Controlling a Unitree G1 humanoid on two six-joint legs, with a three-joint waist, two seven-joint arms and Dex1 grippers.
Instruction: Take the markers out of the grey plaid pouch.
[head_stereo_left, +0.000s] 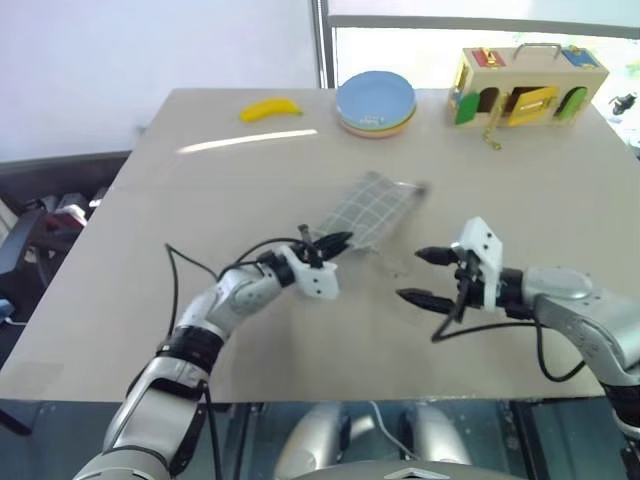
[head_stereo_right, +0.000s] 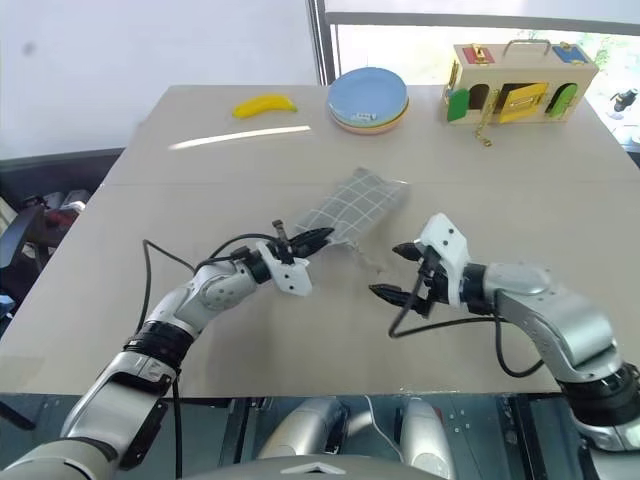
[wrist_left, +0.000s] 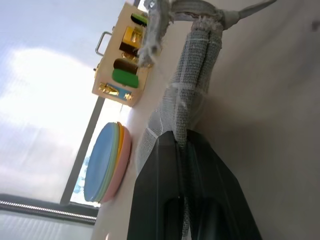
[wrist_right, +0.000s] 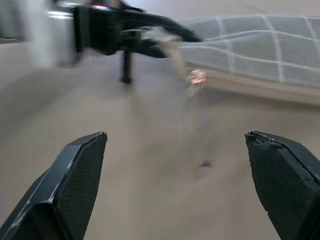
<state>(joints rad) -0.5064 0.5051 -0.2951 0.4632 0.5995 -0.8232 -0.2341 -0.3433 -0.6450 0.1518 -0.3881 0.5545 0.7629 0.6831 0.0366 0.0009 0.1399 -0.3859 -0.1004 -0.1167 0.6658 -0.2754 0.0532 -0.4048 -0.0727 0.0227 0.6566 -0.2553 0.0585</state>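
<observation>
A broad beige desk (head_stereo_left: 150, 300) stands before a bright window. Mid-desk lies the soft grey plaid fabric pouch (head_stereo_left: 372, 208), its near end clenched by the left hand (head_stereo_left: 337, 241). The right hand (head_stereo_left: 424, 276) gapes, released, nearby.

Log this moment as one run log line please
left gripper: shut on grey plaid pouch | right gripper: open, beside the pouch, holding nothing | markers: not visible | step: pouch gripped, markers not out

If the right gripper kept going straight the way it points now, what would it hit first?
Probably the cord hanging from the pouch, just by the left gripper, which is shut on that end. The open right gripper has bare table ahead before that; depth is uncertain.
</observation>
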